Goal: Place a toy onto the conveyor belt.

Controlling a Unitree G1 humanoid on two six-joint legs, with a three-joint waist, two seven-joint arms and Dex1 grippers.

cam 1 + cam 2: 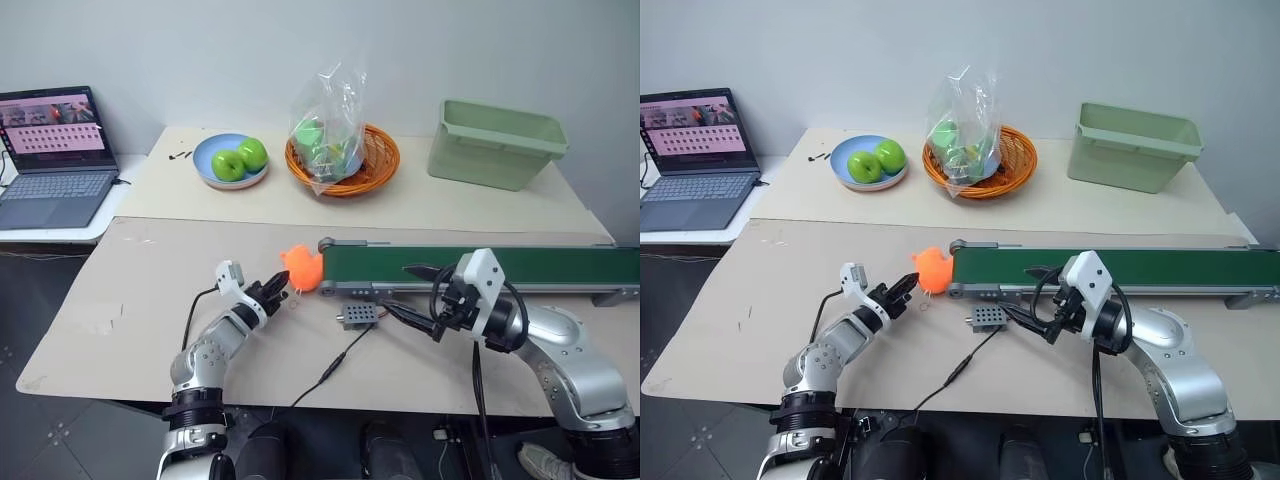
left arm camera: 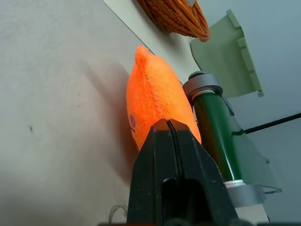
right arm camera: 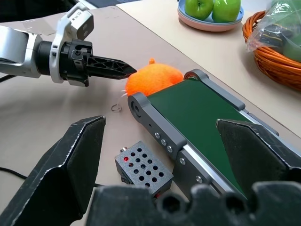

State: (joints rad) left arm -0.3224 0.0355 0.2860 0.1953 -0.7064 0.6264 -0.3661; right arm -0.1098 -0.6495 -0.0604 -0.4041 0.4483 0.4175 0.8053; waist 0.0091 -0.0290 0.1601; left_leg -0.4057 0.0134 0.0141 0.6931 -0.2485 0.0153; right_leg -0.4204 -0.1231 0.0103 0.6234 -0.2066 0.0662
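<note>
Fuzzy orange plush toy [image 2: 157, 101] is lying on the matt beige desk [image 1: 130, 300] beside a matt green conveyor belt [image 3: 200, 115] framed in smooth grey metal.

A robot test lab: a plain worktop [image 1: 150, 330] carrying a small conveyor belt [image 1: 480, 268] with control box [image 1: 358, 316], beside a laptop [image 1: 55, 155].

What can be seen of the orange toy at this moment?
The orange toy is a small, bright, fuzzy-looking soft piece with a rounded body and a small bump sticking up on top. A little label patch shows on its side in the left wrist view. It lies on the beige table, against the roller end of the conveyor belt, not on it. The left gripper is shut, its fingertips meeting at the toy's surface; whether they pinch any fabric cannot be told.
</note>
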